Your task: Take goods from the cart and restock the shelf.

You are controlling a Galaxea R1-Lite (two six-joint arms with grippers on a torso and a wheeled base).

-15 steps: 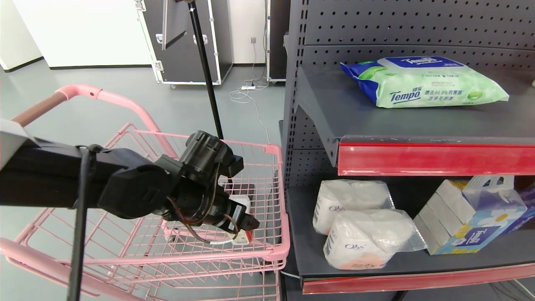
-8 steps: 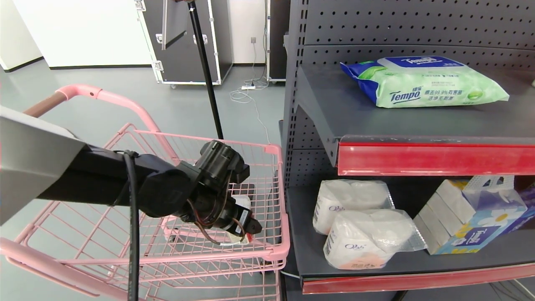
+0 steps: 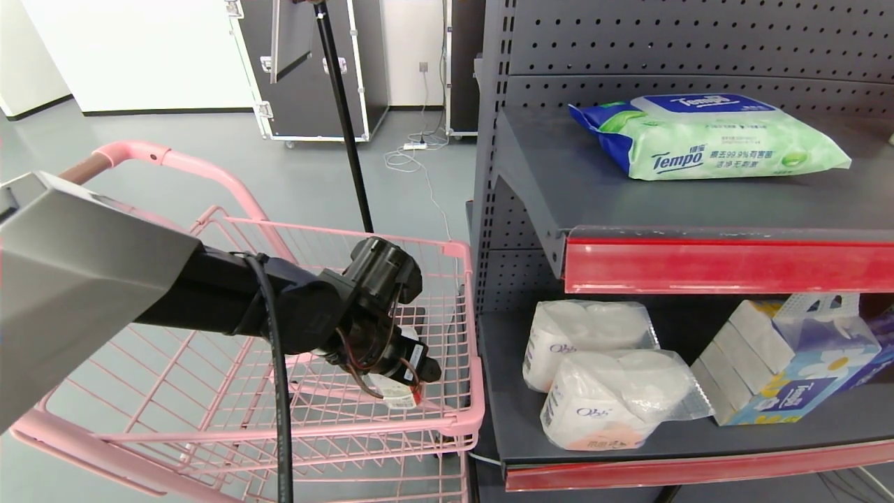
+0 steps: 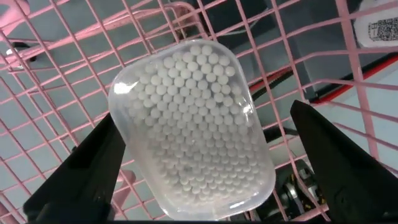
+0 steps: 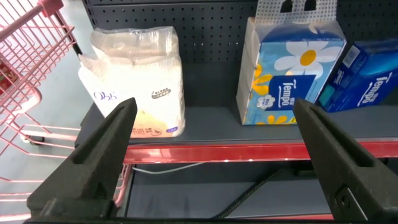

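1. Clear rounded plastic box of white cotton swabs (image 3: 399,398): in the head view it lies on the floor of the pink wire cart (image 3: 457,419), in the near right corner, close to the dark grey metal shelf (image 3: 538,175) that stands on the right. The left gripper (image 3: 424,369) hangs low inside the cart, just above the box. From here I cannot tell how its fingers stand.
2. Also in the head view, a green and blue soft pack of wet wipes (image 3: 705,136) lies flat on the upper board, behind a red price strip (image 3: 726,265). On the lower board two clear-wrapped packs of white tissue rolls (image 3: 607,391) lie to the left of a blue carton pack of tissues (image 3: 789,381).
3. In the left wrist view the box (image 4: 193,124) rests on the pink wires. The left gripper (image 4: 205,115) has its black fingers (image 4: 81,180) spread wide, one on each side of the box, and has not clamped it.
4. In the right wrist view the right gripper (image 5: 214,106) has its fingers apart and holds nothing. It faces the lower board, where a white tissue roll pack (image 5: 137,81) and the blue carton pack (image 5: 292,68) stand apart.
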